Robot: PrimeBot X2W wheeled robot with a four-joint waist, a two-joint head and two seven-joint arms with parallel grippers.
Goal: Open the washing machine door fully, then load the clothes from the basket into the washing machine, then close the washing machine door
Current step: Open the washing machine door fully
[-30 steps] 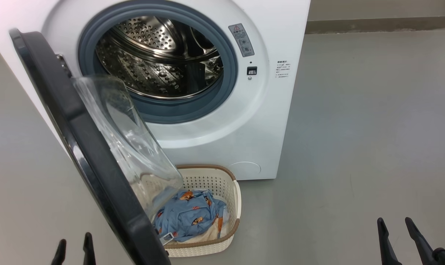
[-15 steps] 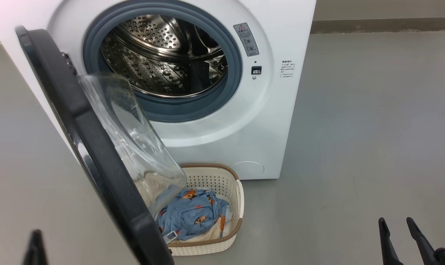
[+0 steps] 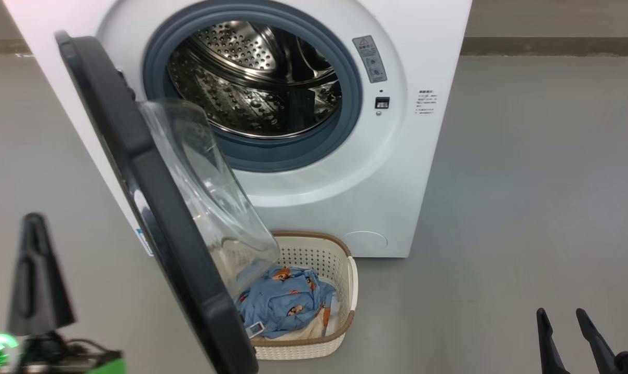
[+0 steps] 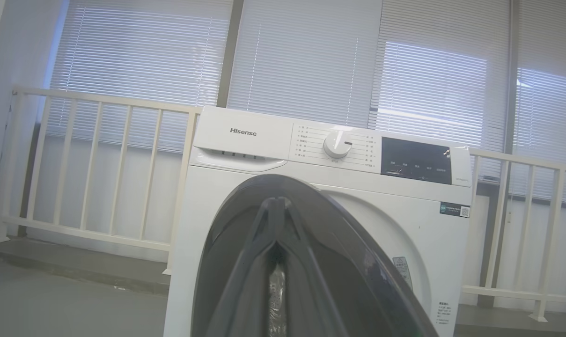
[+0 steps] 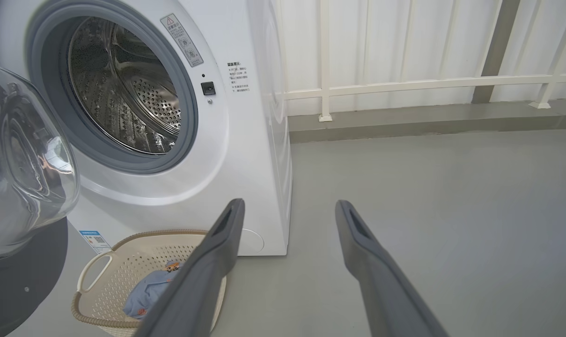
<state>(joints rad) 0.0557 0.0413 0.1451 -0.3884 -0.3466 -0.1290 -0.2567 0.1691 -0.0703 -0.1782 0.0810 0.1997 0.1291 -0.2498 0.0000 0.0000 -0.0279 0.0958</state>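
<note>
Head view: the left gripper [image 3: 34,223] is seen pressed together, empty, left of the black-rimmed round glass door [image 3: 137,156] — the right gripper [image 3: 559,312] is spread, empty.

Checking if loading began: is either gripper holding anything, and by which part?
Nothing is held. The left gripper is shut empty, clear of the washing machine door; the right gripper is open. The clothes lie in the basket.
</note>
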